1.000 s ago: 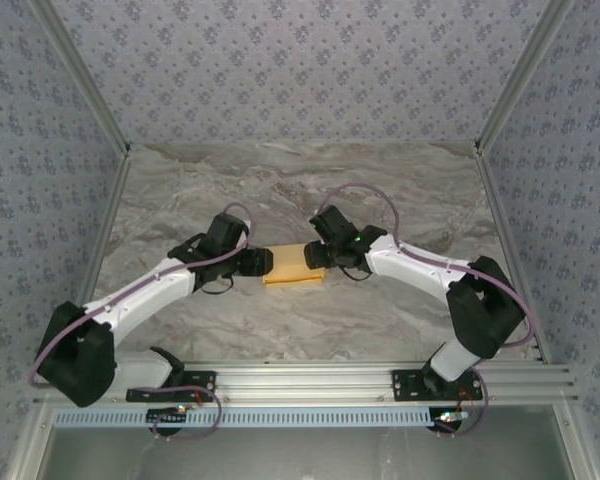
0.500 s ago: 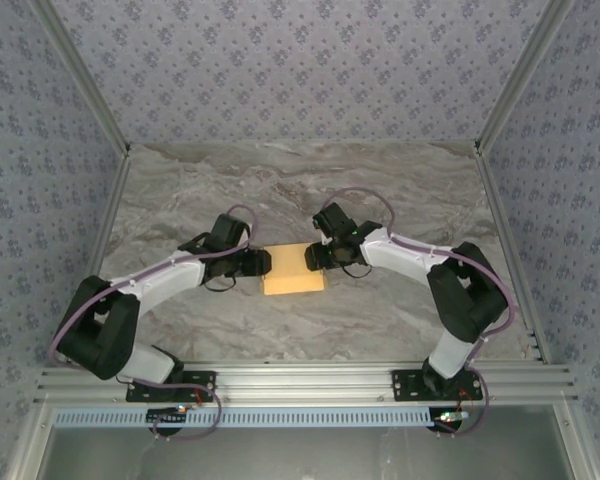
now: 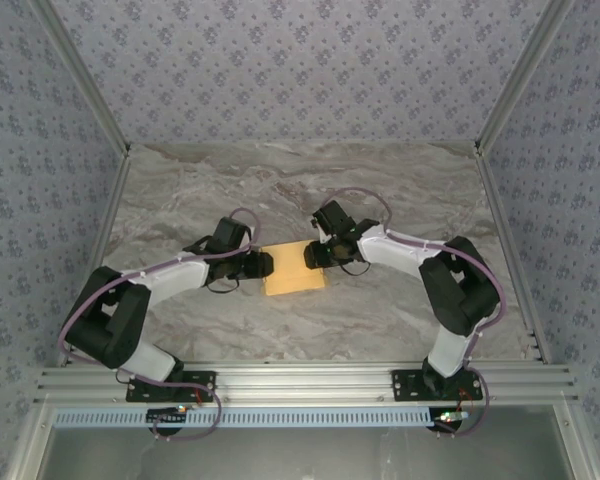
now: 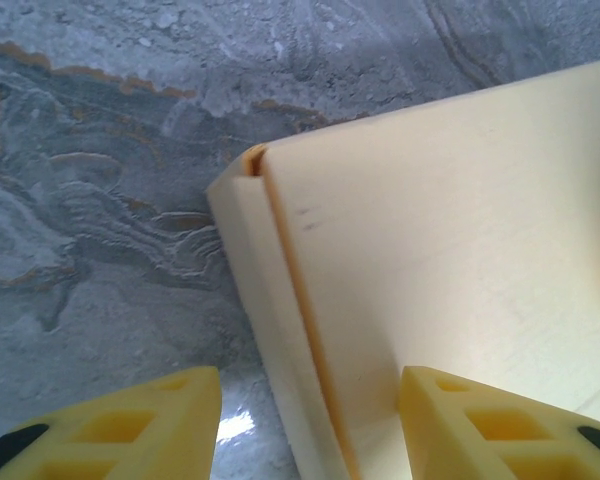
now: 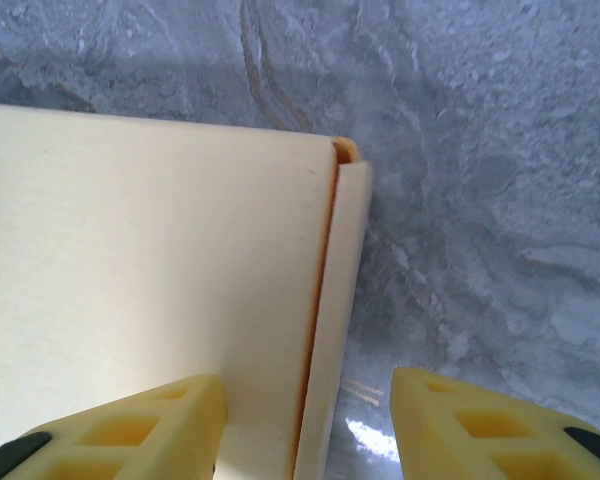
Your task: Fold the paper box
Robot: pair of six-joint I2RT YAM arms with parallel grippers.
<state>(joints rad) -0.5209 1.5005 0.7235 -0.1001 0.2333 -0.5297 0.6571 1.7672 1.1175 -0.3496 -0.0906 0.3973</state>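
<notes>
The paper box (image 3: 293, 268) lies flat on the marble table as a small yellow-orange rectangle. My left gripper (image 3: 263, 265) is at its left end. In the left wrist view the left gripper (image 4: 310, 400) is open and straddles the box's (image 4: 450, 230) folded side edge, with one finger over the box top and the other over bare table. My right gripper (image 3: 315, 255) is at the box's right end. Seen from the right wrist, the right gripper (image 5: 308, 400) is also open astride the box's (image 5: 150, 250) side flap.
The marble table (image 3: 300, 190) is bare around the box. Patterned walls stand at the back and both sides. An aluminium rail (image 3: 300, 382) carrying the arm bases runs along the near edge.
Both arms have drawn their elbows in and down toward the table. Both pairs of jaws have narrowed somewhat around the box ends. The box has settled flatter, nearly in the same spot.
</notes>
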